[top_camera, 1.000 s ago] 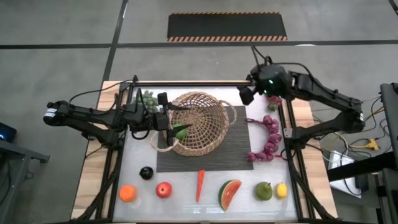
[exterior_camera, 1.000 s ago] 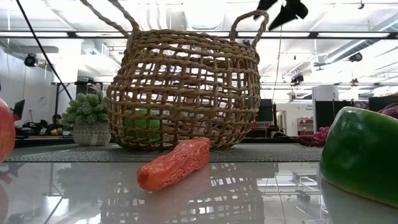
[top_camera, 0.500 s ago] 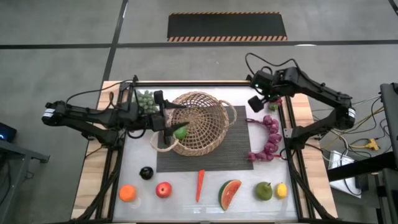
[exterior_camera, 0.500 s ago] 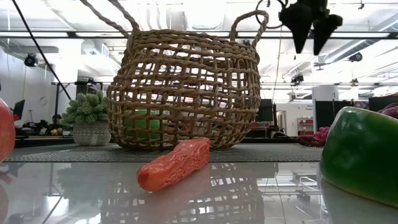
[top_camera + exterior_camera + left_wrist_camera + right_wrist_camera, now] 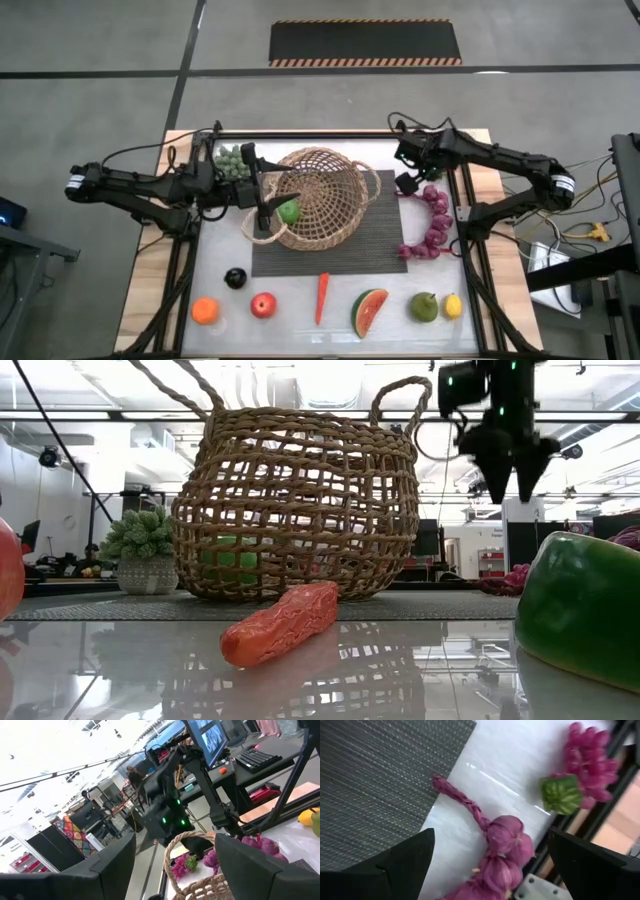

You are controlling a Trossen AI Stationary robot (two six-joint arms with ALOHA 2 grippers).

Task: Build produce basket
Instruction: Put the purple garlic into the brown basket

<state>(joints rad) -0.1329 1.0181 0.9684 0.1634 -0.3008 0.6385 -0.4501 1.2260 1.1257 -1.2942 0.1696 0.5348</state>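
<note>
The tan wicker basket stands on a dark ribbed mat, with a green apple lying inside it near its left wall. My left gripper is open and empty at the basket's left rim. My right gripper is open and points down above the far end of a purple string of bulbs, right of the basket. In the right wrist view the bulbs lie below and between the fingers, untouched. The low view shows this gripper still high above the table.
A pink bunch with a green leaf lies by the right rail. A potted green succulent stands far left. Along the near edge lie a plum, orange, red apple, carrot, watermelon slice, pear and lemon.
My right gripper has come down and toward the table's near edge, from the far right corner to above the purple string, staying open. My left gripper has drawn back a little toward the table's left edge. The green apple has stayed in the basket.
</note>
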